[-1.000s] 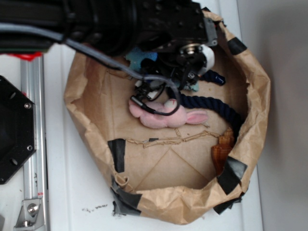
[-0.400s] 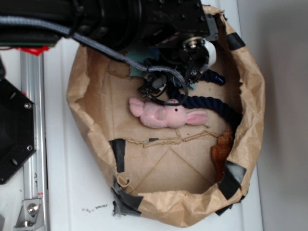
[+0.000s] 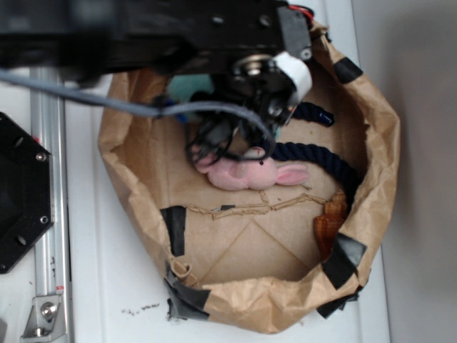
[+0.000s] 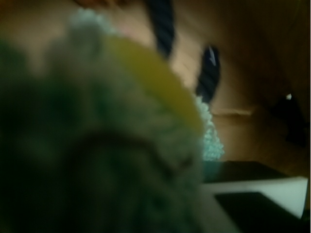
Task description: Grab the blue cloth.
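The blue cloth shows as a teal patch under my arm at the back of the paper bag. In the wrist view the blue cloth is a fuzzy blur right against the lens, with a sharper teal terry corner hanging at the right. My gripper points down into the bag above the pink plush toy, its jaws hidden by the arm and wrist. Only one white and black finger shows at the lower right. The gripper looks shut on the cloth, which it holds up close to the camera.
A pink plush rabbit lies mid-bag beside a thick dark navy rope. A brown object sits against the bag's right wall. The crumpled paper bag rim rings everything. An aluminium rail and black plate stand at the left.
The arm has risen and shifted left, looming larger and blurred. A bit of the teal corner still shows by the rope's end; the cloth has come up with the gripper.
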Motion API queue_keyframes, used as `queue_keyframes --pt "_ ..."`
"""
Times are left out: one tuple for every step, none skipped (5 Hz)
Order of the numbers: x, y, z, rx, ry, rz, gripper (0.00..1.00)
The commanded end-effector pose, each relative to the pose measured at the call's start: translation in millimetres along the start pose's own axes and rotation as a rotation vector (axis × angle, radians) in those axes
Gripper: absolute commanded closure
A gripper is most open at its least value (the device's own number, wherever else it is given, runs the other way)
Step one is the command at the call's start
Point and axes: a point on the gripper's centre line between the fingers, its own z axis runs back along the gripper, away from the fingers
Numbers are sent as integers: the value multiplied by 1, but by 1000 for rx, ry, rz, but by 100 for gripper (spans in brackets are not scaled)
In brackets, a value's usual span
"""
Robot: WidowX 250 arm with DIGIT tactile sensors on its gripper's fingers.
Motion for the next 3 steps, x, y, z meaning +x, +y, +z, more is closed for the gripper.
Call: queue_keyframes --pt "39 -17 97 -58 -15 348 100" --pt "37 -11 96 -63 2 493 100" --pt "40 -11 91 -48 -1 521 100"
